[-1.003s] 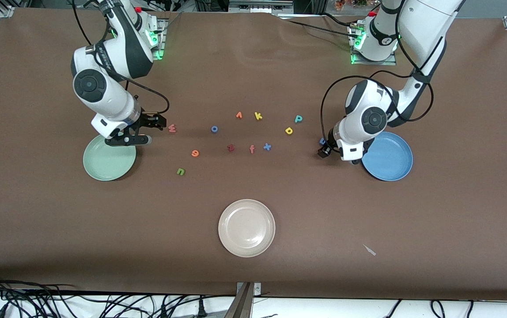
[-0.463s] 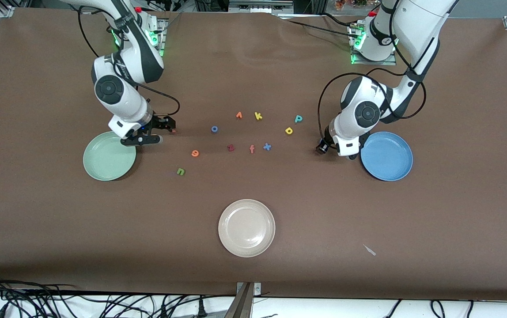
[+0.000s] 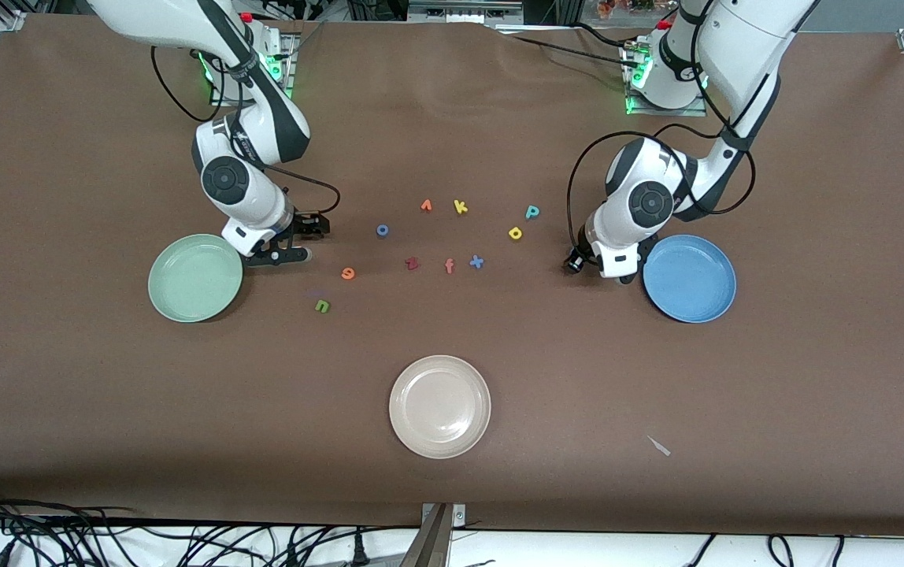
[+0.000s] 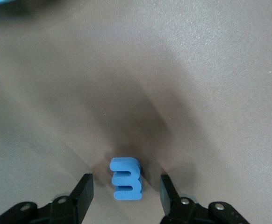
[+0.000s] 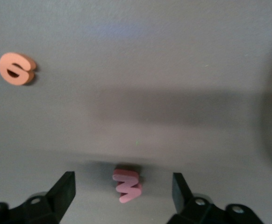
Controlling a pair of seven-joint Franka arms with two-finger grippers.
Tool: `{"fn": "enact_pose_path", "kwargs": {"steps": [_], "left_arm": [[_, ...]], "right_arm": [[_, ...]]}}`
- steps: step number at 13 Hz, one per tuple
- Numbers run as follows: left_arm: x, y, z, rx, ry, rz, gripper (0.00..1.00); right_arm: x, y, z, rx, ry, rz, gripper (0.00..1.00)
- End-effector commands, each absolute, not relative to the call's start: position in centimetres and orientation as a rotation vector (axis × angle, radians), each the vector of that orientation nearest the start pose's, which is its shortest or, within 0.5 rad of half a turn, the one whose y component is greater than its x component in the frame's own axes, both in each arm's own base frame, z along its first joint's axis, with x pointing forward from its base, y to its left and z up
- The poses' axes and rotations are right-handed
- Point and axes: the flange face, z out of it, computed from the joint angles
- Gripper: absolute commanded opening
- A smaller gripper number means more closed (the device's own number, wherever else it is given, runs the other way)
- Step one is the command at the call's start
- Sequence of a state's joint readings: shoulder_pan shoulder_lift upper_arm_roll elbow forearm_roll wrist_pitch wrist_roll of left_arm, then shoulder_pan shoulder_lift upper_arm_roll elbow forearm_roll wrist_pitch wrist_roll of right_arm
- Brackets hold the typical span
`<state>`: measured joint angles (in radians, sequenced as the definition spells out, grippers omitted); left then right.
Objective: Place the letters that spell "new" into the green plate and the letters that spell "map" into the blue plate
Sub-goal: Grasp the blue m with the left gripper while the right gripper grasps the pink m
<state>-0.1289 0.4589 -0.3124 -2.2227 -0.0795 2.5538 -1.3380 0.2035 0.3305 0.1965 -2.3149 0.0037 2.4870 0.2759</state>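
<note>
You are working both claws at once, each set low over its first letter. Your left gripper (image 4: 125, 193) is standing spread, fingers either side of the blue m (image 4: 125, 178) and not touching it; the m is lying on the table just beside the blue plate (image 3: 690, 278). Your right gripper (image 5: 123, 191) is spread wider around the pink w (image 5: 127, 185), which is lying on the table near the green plate (image 3: 194, 277). Both plates are holding nothing. I judge this the grasping step: next you are needing to close squarely on each letter, then lift. The e (image 3: 348, 273), n (image 3: 323, 306), p (image 3: 532, 211) and a (image 3: 515, 233) are waiting mid-table.
</note>
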Motion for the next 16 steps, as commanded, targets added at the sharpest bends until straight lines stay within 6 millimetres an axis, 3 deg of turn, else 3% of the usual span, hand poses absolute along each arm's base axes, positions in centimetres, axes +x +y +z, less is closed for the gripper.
{"fn": "enact_pose_path", "kwargs": {"steps": [1,4,9,11,13,14,16], "left_arm": [[47.9,-23.4,16.1,-2.76,-1.489,0.312,0.52],[47.8,-23.4,16.0,-2.762,-1.482,0.312,0.33],[48.2,-23.4,16.7,-2.777,-1.444,0.285,0.18],[49.2,-22.9,19.3,-2.798,-1.438,0.242,0.13],[50.8,-22.7,23.5,-2.829,-1.299,0.256,0.13],[52.5,-21.4,25.4,-2.829,-1.257,0.277,0.13],[55.1,-17.1,27.7,-2.838,-1.154,0.362,0.13]], "right_arm": [[46.0,20.7,17.8,-3.104,-0.196,0.287,0.82],[45.6,20.7,16.9,-3.104,-0.205,0.327,0.74],[45.3,20.4,16.8,-3.101,-0.265,0.377,0.55],[45.2,20.4,16.7,-3.095,-0.308,0.393,0.49],[45.2,20.4,16.7,-3.091,-0.332,0.395,0.41],[45.2,20.4,16.7,-3.09,-0.334,0.395,0.37],[45.3,20.4,16.8,-3.084,-0.364,0.387,0.29]]}}
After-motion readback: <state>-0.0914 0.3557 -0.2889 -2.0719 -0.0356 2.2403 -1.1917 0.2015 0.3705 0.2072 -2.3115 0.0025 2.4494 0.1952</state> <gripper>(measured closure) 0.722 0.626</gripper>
